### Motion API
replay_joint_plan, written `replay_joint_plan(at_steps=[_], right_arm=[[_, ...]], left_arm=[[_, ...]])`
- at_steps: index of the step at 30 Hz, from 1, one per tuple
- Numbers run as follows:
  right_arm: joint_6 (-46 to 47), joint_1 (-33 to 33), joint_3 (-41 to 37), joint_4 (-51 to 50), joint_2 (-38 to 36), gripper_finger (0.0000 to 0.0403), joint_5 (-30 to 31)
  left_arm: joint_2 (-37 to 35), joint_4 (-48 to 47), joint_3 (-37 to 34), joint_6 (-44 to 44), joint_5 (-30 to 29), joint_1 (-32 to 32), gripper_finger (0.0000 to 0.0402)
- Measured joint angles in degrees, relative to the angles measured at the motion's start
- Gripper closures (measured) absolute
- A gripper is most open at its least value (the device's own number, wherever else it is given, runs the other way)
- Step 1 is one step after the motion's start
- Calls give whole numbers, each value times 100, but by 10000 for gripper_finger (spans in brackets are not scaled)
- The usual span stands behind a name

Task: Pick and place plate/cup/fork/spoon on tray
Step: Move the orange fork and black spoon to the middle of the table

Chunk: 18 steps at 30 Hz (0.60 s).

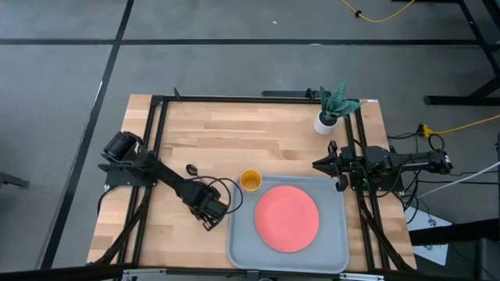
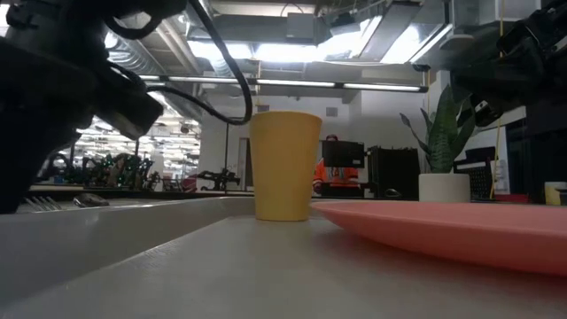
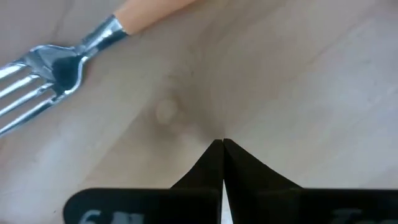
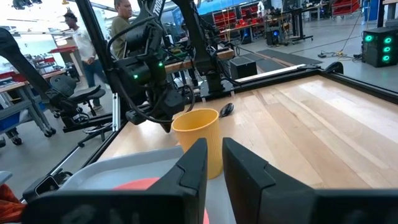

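The coral-pink plate (image 1: 287, 218) lies flat on the grey tray (image 1: 337, 257) at the table's near right. The yellow cup (image 1: 250, 180) stands upright at the tray's far left corner. The fork (image 3: 56, 62) lies on the bare wood, its orange handle (image 3: 155, 12) pointing away from its silver tines. My left gripper (image 3: 222, 144) (image 1: 211, 215) is shut, pointing down at the wood beside the fork, just left of the tray. The dark spoon (image 1: 191, 168) lies on the table farther back. My right gripper (image 4: 214, 155) hangs by the tray's far right corner, open by a narrow gap and empty.
A white pot with a green plant (image 1: 326, 121) stands at the table's far right. A black frame (image 1: 156, 125) runs along the table's edges. Bare wood lies across the far half of the table. People and workshop gear show in the room beyond.
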Motion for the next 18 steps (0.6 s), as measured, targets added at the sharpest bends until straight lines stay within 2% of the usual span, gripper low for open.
replay_joint_plan(at_steps=[6,12,18], right_arm=[[4,0,0,0,0,347,0],[17,0,0,-2,0,347,-2],[7,0,0,-2,0,347,0]], left_arm=[[-121,-153,-2,284,-14,2,402],[-561,-224,0,242,-494,-65,402],[-814,-454,0,-37,-696,-279,402]])
